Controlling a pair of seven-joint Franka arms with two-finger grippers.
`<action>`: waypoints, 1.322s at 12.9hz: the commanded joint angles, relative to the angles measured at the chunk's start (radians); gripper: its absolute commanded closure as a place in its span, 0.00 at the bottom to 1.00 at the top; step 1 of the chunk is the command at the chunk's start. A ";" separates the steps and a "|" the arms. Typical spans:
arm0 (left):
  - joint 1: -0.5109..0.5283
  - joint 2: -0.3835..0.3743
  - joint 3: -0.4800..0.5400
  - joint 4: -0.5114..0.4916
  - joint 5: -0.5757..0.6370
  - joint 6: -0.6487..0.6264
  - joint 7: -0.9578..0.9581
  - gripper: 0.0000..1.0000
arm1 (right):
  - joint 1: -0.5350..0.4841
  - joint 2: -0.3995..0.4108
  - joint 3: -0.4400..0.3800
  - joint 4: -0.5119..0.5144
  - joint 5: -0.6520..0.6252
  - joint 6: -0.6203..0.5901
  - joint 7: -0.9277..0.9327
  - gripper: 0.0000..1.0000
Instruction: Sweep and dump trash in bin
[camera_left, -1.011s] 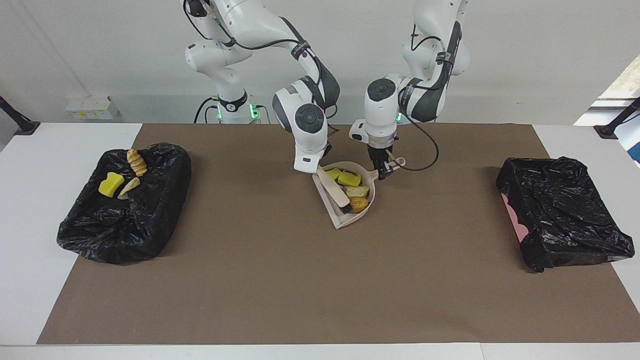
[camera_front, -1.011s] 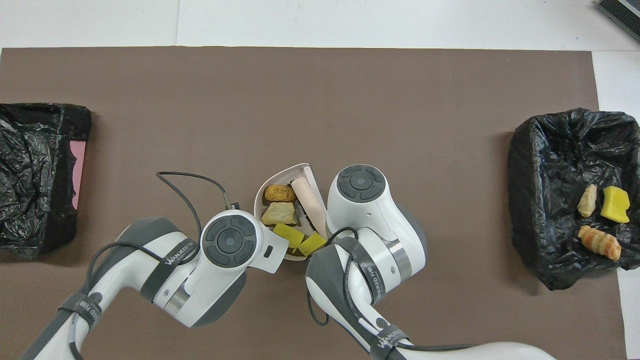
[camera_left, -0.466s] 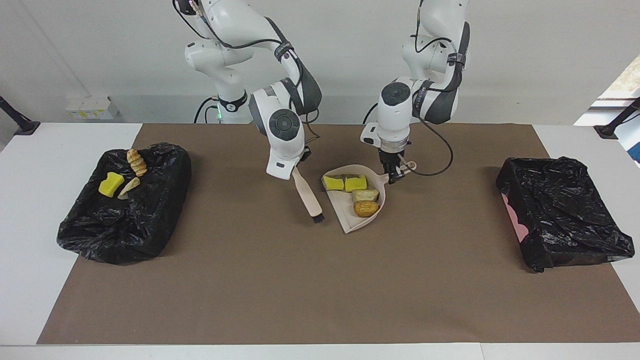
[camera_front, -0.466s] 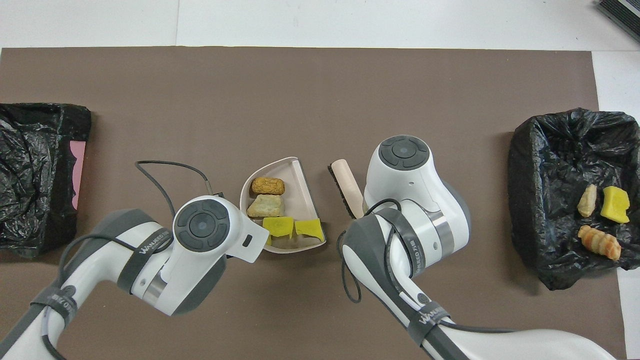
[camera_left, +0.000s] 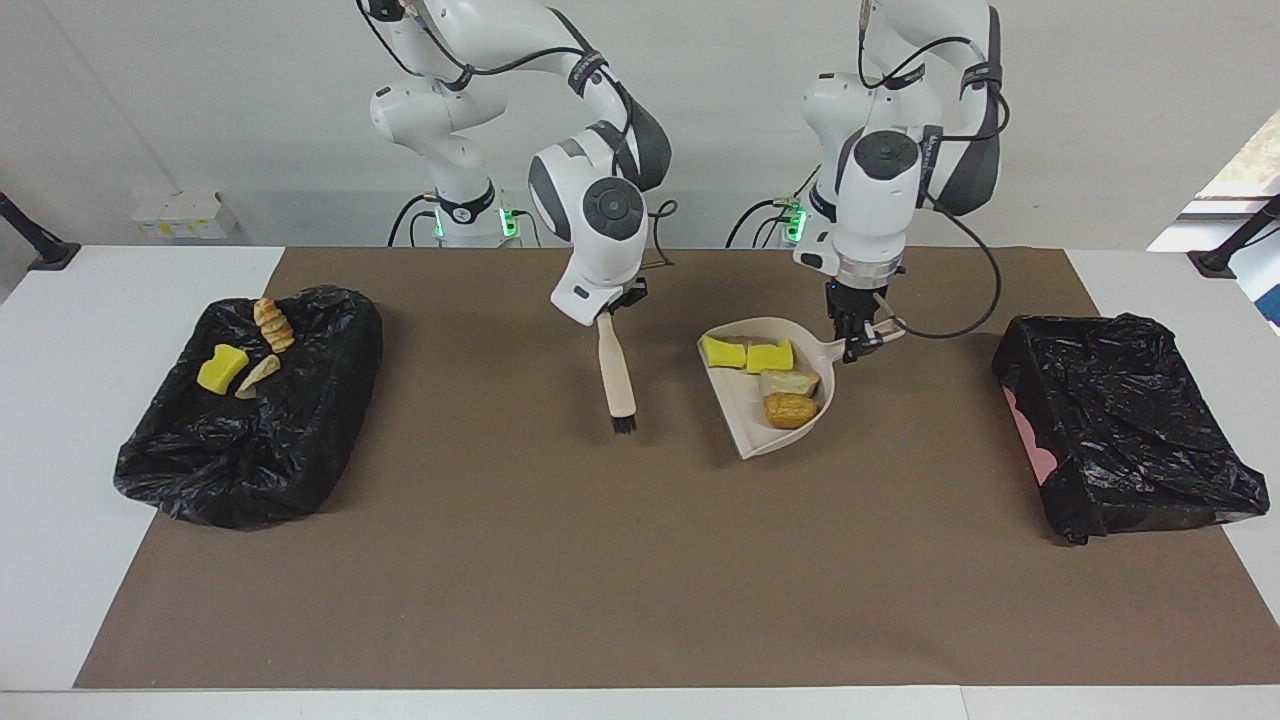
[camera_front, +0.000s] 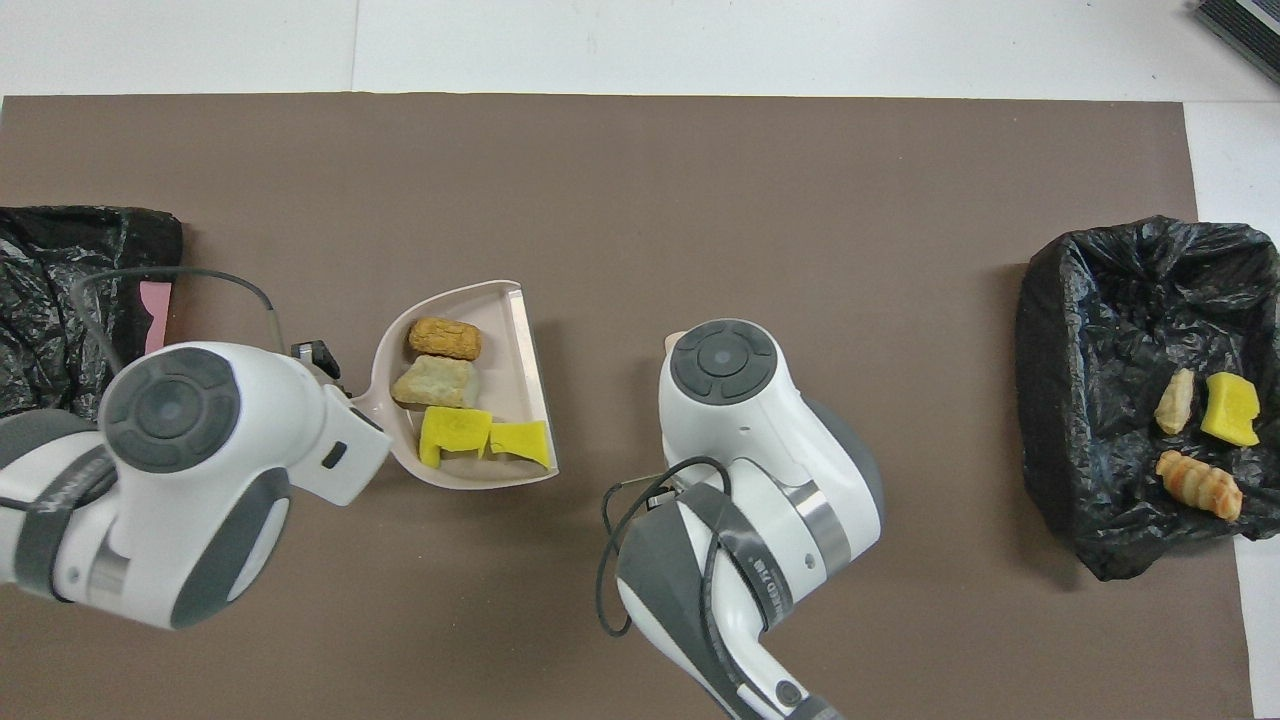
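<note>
My left gripper (camera_left: 856, 338) is shut on the handle of the beige dustpan (camera_left: 745, 420), at the middle of the mat toward the left arm's end. In the pan lies trash: two yellow sponge pieces (camera_left: 768, 357), a tan lump (camera_left: 790, 382) and an orange-brown lump (camera_left: 790, 410). In the overhead view the dustpan (camera_front: 500, 330) shows the same trash (camera_front: 444, 338), and my wrists hide both grippers. My right gripper (camera_left: 611, 308) is shut on the beige brush (camera_left: 617, 375), which points away from the arms above the mat. The pan is lifted off the mat.
A black-bagged bin (camera_left: 250, 450) (camera_front: 1120, 330) at the right arm's end holds three trash pieces, one of them yellow (camera_left: 222, 368). Another black-bagged bin (camera_left: 1120, 420) (camera_front: 60, 270), with pink showing at its side, stands at the left arm's end. A brown mat covers the table.
The right arm drew the brush out of the dustpan and turned it to point away from the arms. The left arm carried the loaded dustpan toward the left arm's end of the table.
</note>
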 joint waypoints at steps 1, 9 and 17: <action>0.124 -0.046 -0.005 0.049 0.010 -0.087 0.179 1.00 | 0.057 -0.014 0.005 -0.015 0.043 0.005 0.117 1.00; 0.558 -0.001 0.005 0.219 -0.006 -0.094 0.368 1.00 | 0.222 0.002 0.007 -0.079 0.129 0.124 0.252 1.00; 0.773 0.137 0.016 0.428 0.118 0.021 0.586 1.00 | 0.253 0.022 0.007 -0.091 0.127 0.160 0.313 0.00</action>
